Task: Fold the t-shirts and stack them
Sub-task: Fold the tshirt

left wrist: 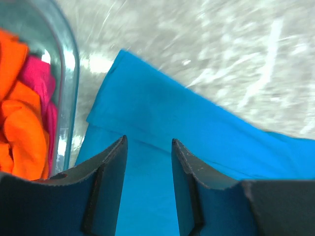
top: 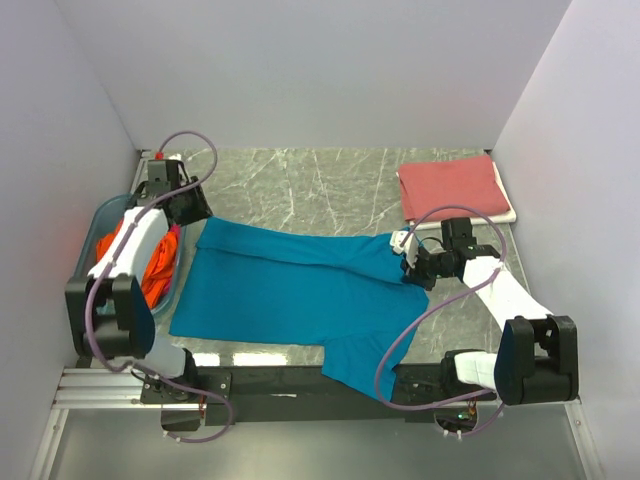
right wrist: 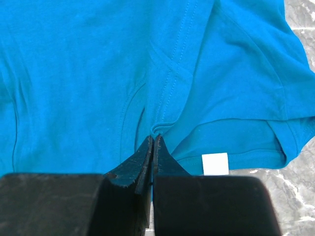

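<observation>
The left fingers (left wrist: pixel 110 172) hang parted and empty over the teal shirt (top: pixel 270 290), frame left. The right fingers (right wrist: pixel 153 147) pinch its seam, and one tug could bunch the unheld side.

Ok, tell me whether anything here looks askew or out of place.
The teal t-shirt lies crooked. One end droops past the near edge of the table onto the black base rail, and the right gripper pinches a bunched fold. The red t-shirt at the far right sits neatly folded.
</observation>
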You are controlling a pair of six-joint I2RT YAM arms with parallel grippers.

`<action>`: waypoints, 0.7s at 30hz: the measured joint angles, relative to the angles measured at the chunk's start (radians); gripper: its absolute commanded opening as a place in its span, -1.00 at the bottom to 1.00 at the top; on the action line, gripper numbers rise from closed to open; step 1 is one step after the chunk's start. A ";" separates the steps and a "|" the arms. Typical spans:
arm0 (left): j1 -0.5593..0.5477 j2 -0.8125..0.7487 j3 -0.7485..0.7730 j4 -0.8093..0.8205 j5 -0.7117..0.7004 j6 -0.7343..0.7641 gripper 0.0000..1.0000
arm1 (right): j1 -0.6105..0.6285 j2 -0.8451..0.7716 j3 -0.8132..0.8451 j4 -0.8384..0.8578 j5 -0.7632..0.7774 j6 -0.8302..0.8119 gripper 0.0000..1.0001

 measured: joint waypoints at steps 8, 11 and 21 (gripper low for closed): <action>0.000 -0.273 -0.070 0.069 0.053 0.002 0.09 | 0.044 0.011 0.023 -0.076 0.014 -0.069 -1.00; 0.000 -0.361 -0.104 0.099 0.069 0.004 0.09 | 0.079 0.011 0.023 -0.087 0.028 -0.074 -1.00; 0.000 -0.451 -0.281 0.112 0.115 0.028 0.08 | 0.118 0.011 0.023 -0.086 0.063 -0.049 -1.00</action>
